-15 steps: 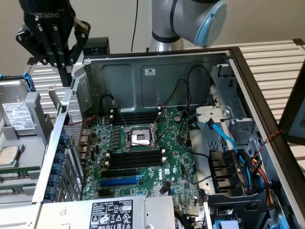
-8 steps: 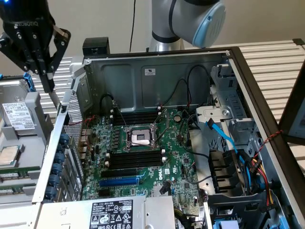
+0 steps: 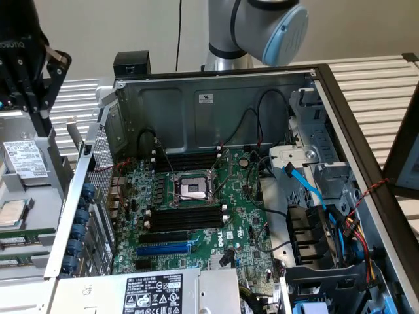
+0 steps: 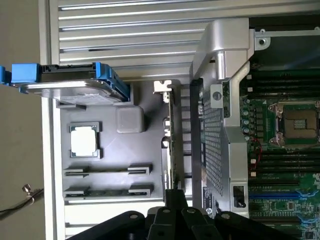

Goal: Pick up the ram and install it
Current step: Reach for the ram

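The gripper is hanging at the exterior view's upper left, over the grey parts tray, jaws pressed together with nothing visibly between them. The ram is lying at the lower left edge in a clipped holder, likely for a steady top-down grasp, well apart from the motherboard's black slots.

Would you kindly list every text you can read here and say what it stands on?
Little reads with certainty.
Gripper lettering, exterior view: "ROBOTIQ".
Power supply label: too small.
Hard drive label: too small.
Case wall sticker: too small.
Motherboard print: "DELL", the rest too small.
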You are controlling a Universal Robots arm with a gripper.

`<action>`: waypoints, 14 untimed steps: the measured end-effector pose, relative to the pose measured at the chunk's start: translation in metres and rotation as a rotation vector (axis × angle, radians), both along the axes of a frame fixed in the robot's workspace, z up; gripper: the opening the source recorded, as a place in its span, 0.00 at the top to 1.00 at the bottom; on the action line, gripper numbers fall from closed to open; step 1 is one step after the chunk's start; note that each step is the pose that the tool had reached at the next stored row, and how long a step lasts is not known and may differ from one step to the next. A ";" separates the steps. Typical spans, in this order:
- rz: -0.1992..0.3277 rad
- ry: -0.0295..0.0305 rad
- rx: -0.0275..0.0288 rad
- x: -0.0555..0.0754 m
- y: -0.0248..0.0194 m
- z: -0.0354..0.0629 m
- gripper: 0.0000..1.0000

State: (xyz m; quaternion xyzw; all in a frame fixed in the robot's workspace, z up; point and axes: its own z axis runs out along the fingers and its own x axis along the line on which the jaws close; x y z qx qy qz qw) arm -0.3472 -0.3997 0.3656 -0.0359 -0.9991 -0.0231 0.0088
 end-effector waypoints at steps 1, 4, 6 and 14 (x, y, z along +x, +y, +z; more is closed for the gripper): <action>0.000 0.0011 -0.0002 -0.005 0.0000 -0.0013 0.89; 0.000 0.0035 -0.0012 -0.018 0.0000 -0.0053 0.89; 0.000 0.0052 -0.0019 -0.027 0.0000 -0.0077 0.89; 0.000 0.0120 -0.0044 -0.061 0.0003 -0.0177 0.89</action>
